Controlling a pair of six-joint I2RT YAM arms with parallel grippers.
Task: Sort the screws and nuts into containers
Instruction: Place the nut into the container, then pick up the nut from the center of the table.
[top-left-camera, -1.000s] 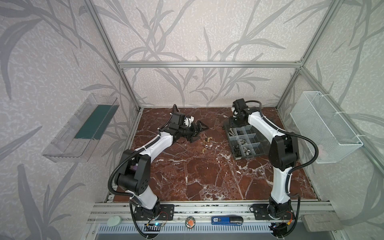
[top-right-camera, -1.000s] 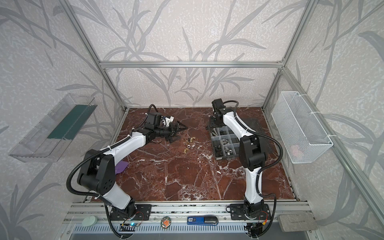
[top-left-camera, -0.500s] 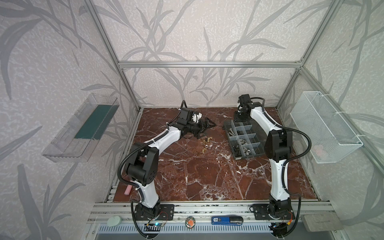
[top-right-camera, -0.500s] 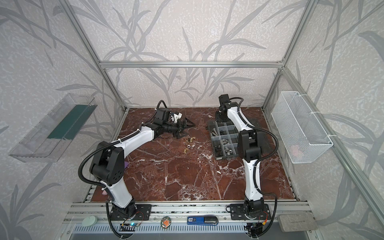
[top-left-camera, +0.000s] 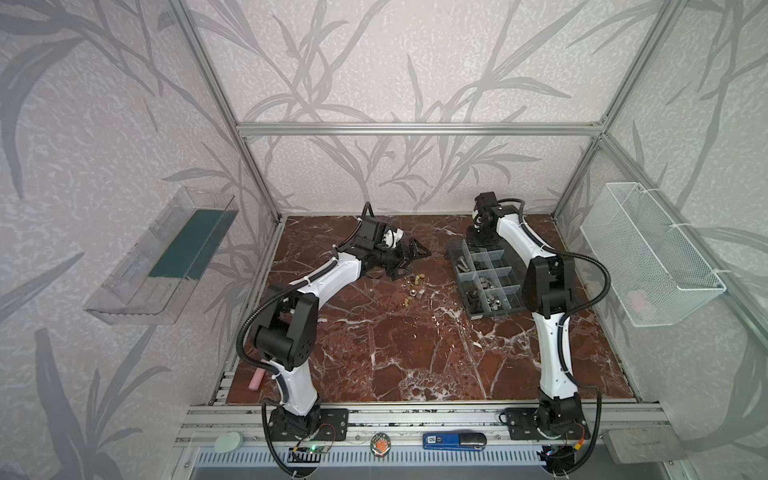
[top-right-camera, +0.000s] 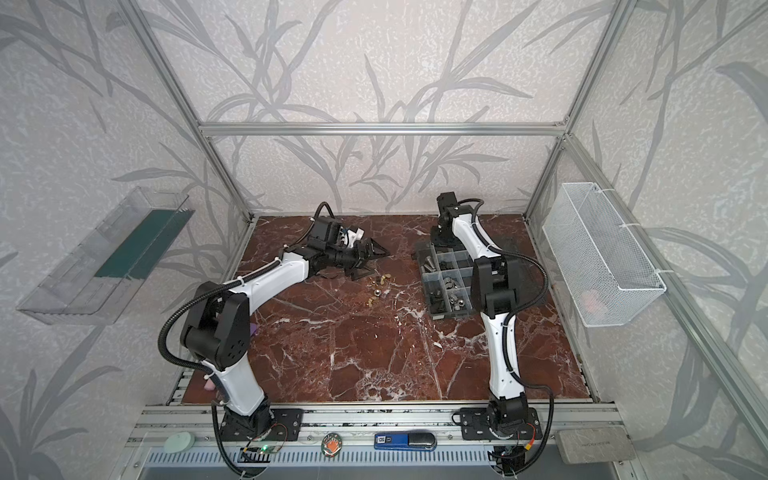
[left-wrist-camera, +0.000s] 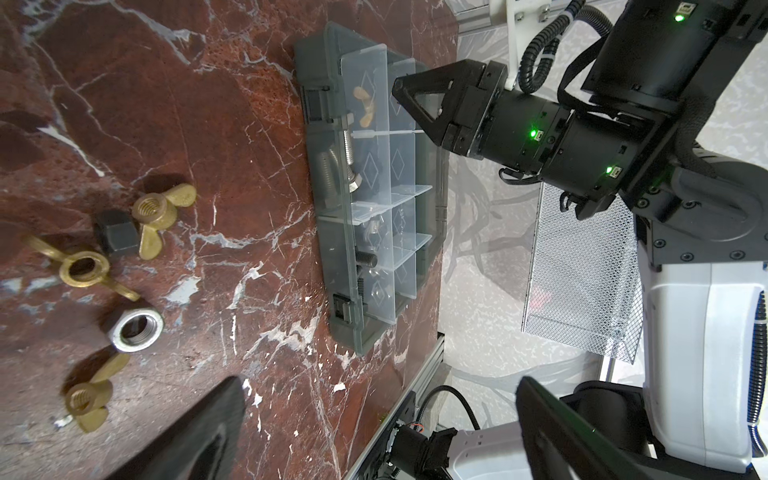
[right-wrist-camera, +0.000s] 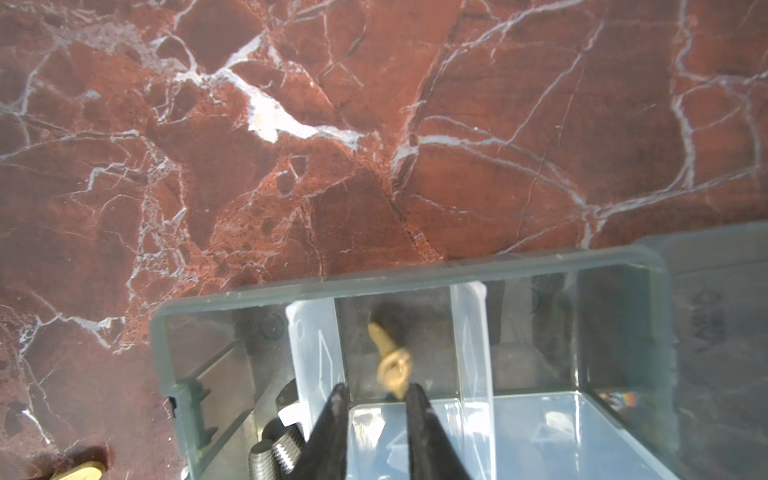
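Five loose fasteners (top-left-camera: 412, 286) lie on the marble tabletop (top-left-camera: 415, 353) toward its back edge: three brass wing nuts (left-wrist-camera: 160, 210), one dark hex nut (left-wrist-camera: 116, 239) and one silver hex nut (left-wrist-camera: 135, 332). One organizer box (right-wrist-camera: 415, 280) sits nearer the right edge, long axis back to front. The left gripper (left-wrist-camera: 378, 382) gapes wide beside them, empty. The right gripper (right-wrist-camera: 378, 390) has its fingers slightly apart over the box's back-end middle compartment. A fourth wing nut (right-wrist-camera: 392, 361) there, blurred and seemingly loose, aims its wings at the end wall.

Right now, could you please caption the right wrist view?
Right end effector, slightly open, above a brass wing nut in the organizer.
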